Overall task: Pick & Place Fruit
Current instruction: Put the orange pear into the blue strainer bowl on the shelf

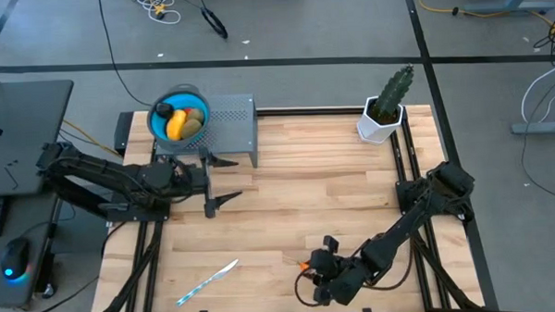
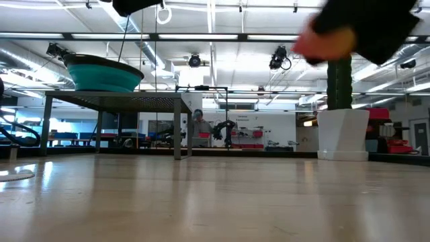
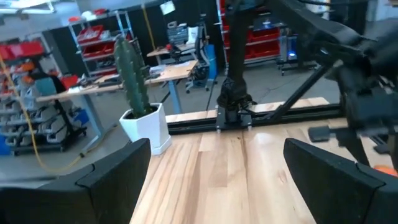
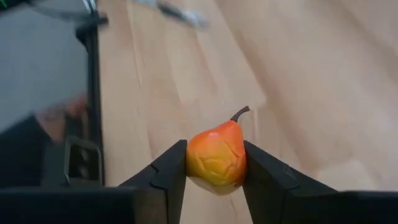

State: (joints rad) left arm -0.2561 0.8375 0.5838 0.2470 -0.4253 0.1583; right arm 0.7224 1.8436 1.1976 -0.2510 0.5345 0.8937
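**Pear held at the near edge, bowl far across the table**

The right gripper point(image 4: 214, 171) sits low near the front edge of the table point(image 1: 325, 201), its fingers point(image 4: 166, 171) closed around an orange pear point(image 4: 216, 158) at the widest part of its body, stem pointing away. The pear looks like a light, hard, smooth toy, so it could slip or swivel if the squeeze eases; holding it at the belly seems sound.

The left gripper point(image 1: 225, 181) waits beside the grey stand point(image 1: 230, 125), fingers spread wide with nothing between them. On that stand a blue bowl point(image 1: 158, 118) holds other fruit point(image 1: 176, 124).

Open wood lies between pear and bowl. A knife with a white-and-blue handle point(image 1: 208, 281) lies near the front edge and a cactus point(image 1: 387, 104) stands at the far right corner, both off the straight path. The raised stand and the left arm crowd the approach to the bowl.
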